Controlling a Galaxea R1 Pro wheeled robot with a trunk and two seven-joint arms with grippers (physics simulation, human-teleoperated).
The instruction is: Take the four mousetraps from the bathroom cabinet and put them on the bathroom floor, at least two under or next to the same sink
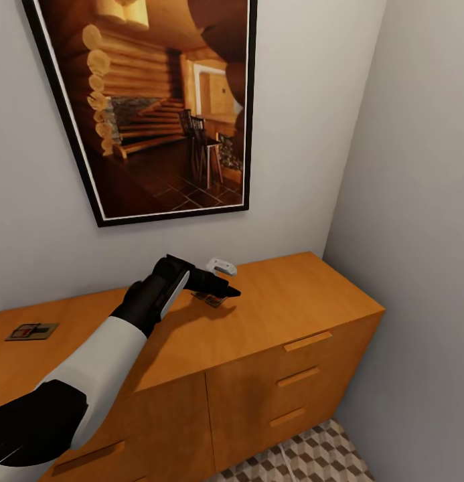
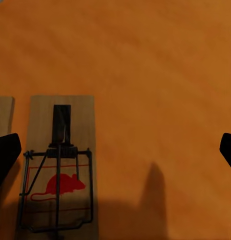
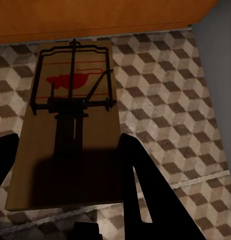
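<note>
Left gripper hangs over the cabinet top with its fingers spread wide and nothing between them. From my left wrist camera, the mousetrap lies off-centre, close to one fingertip and far from the other; its long axis runs across the line between the two tips, so I judge a sideways shift is needed before closing. A second board's edge lies just beside it, which could be nudged. In the head view that trap sits at about 3 o'clock from the left wrist, partly hidden by the fingers. Another trap rests well apart, toward 9 o'clock. The left arm is clearly the nearer one. Right gripper is clenched on a mousetrap, carried over the bathroom floor beside the cabinet front. Picture frame on the wall stands clear of the reach.
</note>
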